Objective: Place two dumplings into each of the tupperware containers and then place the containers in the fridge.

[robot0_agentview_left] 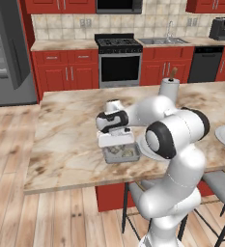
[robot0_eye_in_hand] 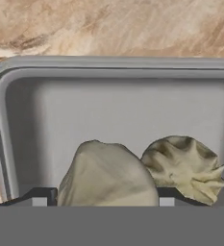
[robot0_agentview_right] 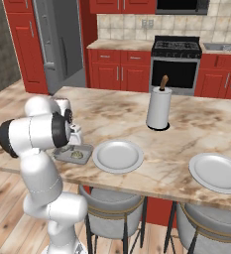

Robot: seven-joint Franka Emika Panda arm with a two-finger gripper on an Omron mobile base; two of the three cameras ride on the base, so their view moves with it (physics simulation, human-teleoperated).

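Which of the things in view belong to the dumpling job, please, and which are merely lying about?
Job: tupperware container; two dumplings in it; gripper; fridge.

Lying about: two white plates; paper towel roll; stove; coffee machine.

Premises: a domestic kitchen. Evidence: glossy red cabinets point(robot0_agentview_left: 68, 72), black-topped steel oven range point(robot0_agentview_left: 119, 59), tall grey metallic fridge point(robot0_agentview_left: 7, 53), steel sink point(robot0_agentview_left: 161, 41), marble-topped island desk point(robot0_agentview_left: 65, 140), plank wood floor point(robot0_agentview_left: 41, 217).
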